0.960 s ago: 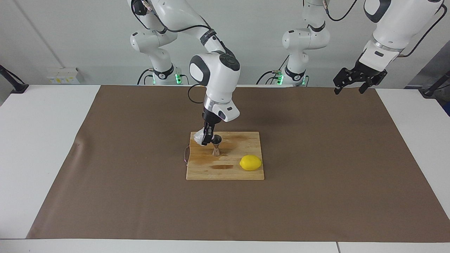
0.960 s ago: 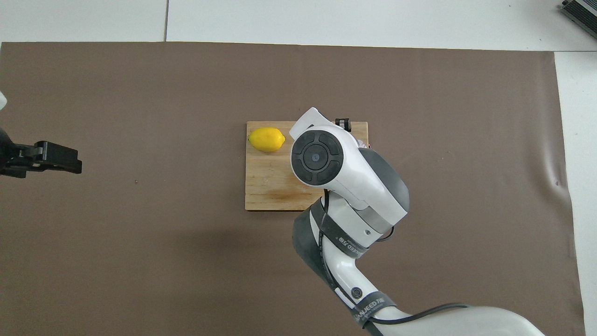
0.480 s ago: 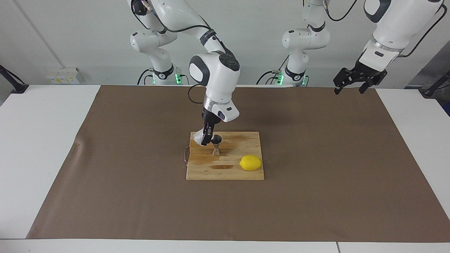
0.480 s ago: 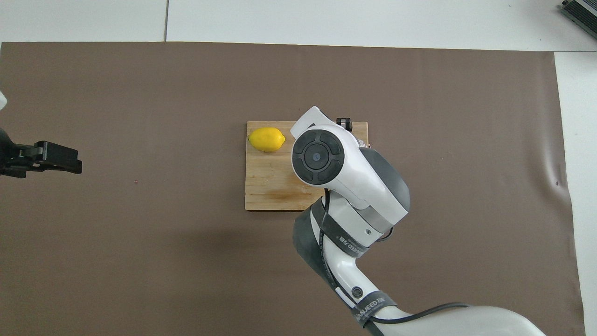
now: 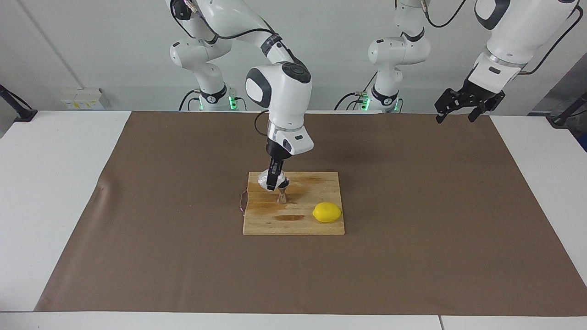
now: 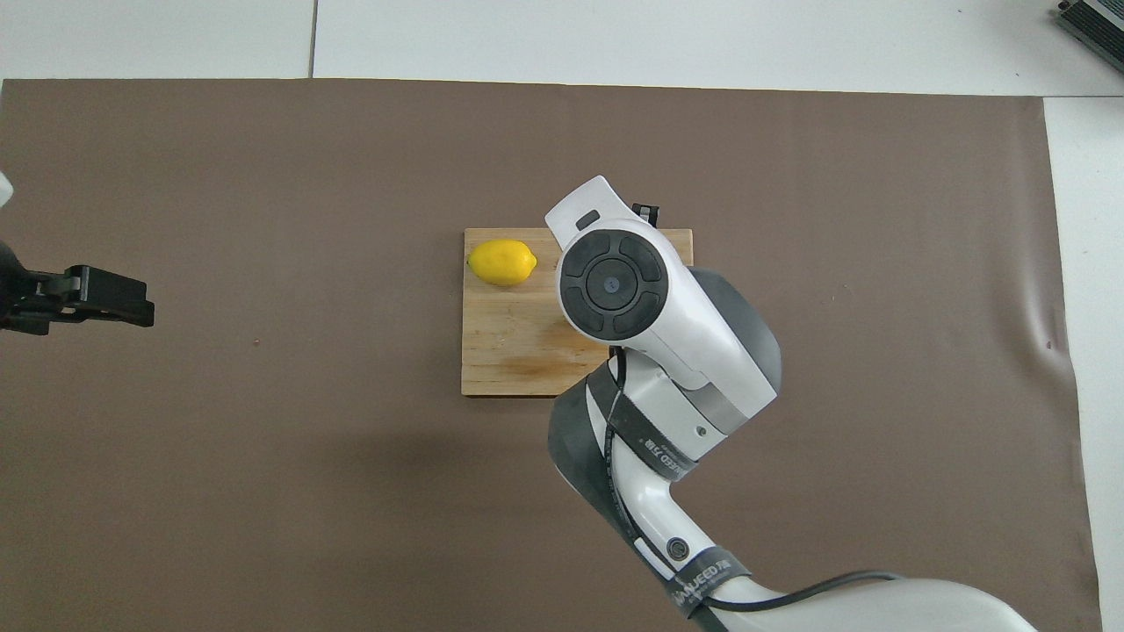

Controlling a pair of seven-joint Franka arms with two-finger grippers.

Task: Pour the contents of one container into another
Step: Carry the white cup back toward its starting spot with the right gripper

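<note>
Jigger point(image 5: 282, 196) and lemon point(image 5: 327, 212) on board point(image 5: 293, 227).

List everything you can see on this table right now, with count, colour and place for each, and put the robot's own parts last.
Brown mat: one, brown, spread over the white table.
Cutting board: one, light wood with darker stains, mid-mat.
Lemon: one, yellow, on the board's corner farther from the robots, toward the left arm's end.
Jigger: one, shiny steel, upright on the board.
Glass cup: one, clear, held just above the jigger.
Right end effector: one, black, shut on the glass cup, over the board.
Left end effector: one, black, open, waiting raised over the mat's edge at the left arm's end.
</note>
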